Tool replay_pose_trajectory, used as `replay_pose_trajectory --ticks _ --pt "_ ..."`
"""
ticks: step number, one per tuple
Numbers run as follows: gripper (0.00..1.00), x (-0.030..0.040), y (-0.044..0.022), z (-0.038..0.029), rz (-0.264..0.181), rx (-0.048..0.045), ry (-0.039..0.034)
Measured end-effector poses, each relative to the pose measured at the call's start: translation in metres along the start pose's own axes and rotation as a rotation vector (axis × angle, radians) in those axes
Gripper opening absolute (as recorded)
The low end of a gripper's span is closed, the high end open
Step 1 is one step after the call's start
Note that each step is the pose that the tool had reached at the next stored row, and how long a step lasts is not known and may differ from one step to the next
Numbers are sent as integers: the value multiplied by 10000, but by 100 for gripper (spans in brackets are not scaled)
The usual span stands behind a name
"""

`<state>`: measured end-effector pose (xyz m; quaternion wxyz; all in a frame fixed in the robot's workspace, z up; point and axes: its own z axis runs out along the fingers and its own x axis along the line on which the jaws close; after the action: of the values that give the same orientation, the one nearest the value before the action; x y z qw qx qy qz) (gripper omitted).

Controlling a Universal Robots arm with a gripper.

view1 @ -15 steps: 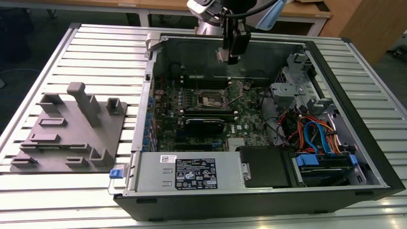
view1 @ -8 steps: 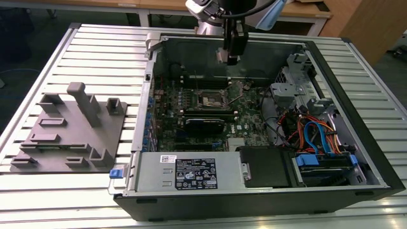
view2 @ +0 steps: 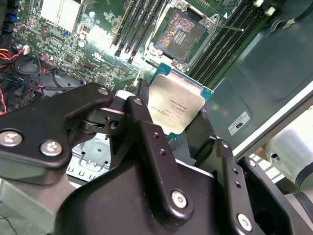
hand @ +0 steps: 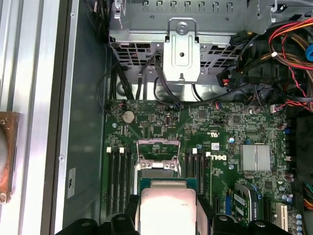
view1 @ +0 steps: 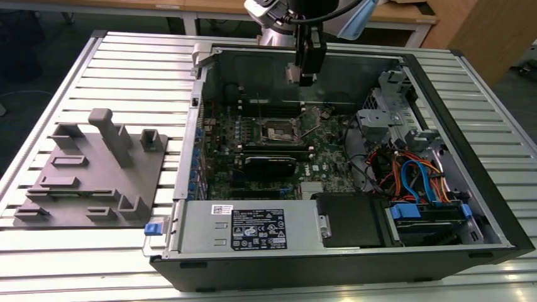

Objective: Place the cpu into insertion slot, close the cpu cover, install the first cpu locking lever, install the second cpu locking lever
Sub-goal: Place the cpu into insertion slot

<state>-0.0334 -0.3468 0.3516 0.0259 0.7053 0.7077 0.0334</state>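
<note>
The cpu is held by its edges between the black fingers of the gripper, with its silver-grey top turned to the camera in the second wrist view, and it is suspended in the air, clear of the motherboard. Just beyond it, the insertion slot is seen uncovered, its dark centre bare, with narrow black memory slots on either side. Farther off, in the exterior view, the open computer case is seen laid on the slatted desk, with a grey fixture plate beside it on the exterior view's left.
</note>
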Motion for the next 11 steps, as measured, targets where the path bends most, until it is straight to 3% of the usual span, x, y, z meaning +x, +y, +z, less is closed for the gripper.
replay_pose_trajectory --ticks 7,11 --pt "54 0 -2 15 9 3 -1" --pt "54 0 -8 69 12 28 -1"
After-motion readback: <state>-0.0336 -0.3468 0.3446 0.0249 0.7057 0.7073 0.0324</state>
